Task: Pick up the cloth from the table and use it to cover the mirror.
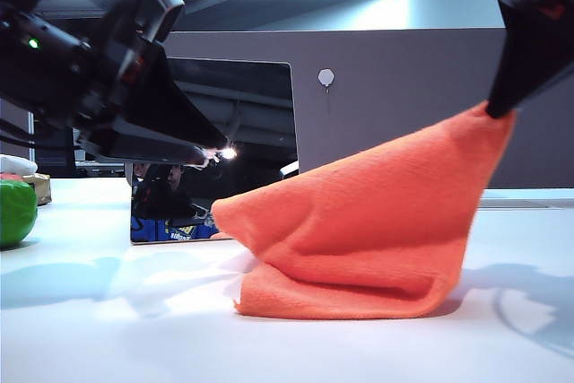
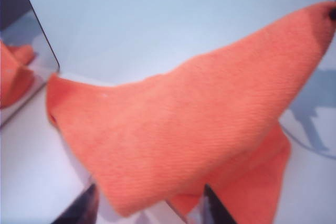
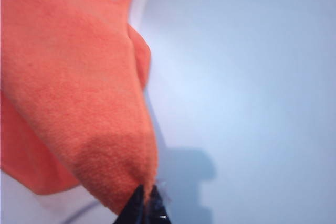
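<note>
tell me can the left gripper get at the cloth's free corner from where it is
Probably yes. The left gripper hangs open just above the cloth, its fingers either side of a loose edge, nothing between. The right gripper holds the far corner up, clear of it.

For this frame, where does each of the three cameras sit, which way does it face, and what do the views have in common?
Exterior: low at table height, facing the mirror; both arms show, the right tool lifting a corner of the cloth.
Left wrist: above the left tool, looking down at the cloth, the mirror's edge beside it; its two fingertips stand apart.
Right wrist: looking down its shut right tool, which pinches the cloth.
Shared: all three show the cloth and table.
</note>
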### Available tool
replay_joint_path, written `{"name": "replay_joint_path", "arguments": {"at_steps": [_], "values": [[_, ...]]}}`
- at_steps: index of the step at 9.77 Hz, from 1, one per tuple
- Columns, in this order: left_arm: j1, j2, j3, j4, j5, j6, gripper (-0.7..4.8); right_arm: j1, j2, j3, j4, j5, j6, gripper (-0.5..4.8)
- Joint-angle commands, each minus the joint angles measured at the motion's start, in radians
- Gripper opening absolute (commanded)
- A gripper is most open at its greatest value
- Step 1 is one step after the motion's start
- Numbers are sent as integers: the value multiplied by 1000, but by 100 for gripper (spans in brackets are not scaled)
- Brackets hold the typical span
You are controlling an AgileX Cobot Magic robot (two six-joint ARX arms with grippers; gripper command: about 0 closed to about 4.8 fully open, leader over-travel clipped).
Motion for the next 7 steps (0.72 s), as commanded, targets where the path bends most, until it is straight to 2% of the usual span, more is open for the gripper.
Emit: {"name": "replay_joint_path", "arguments": {"at_steps": [1, 2, 3, 7], "values": [[0, 147, 37, 238, 14, 1, 292, 0, -5, 4, -87, 193, -2, -1], [0, 198, 72, 240, 77, -1, 292, 0, -5, 3, -110, 243, -2, -1], [-4, 285, 168, 240, 233, -2, 291, 1, -5, 2, -145, 322, -2, -1], [-7, 369, 219, 240, 270, -5, 292, 15, -5, 2, -164, 314, -35, -1]]}}
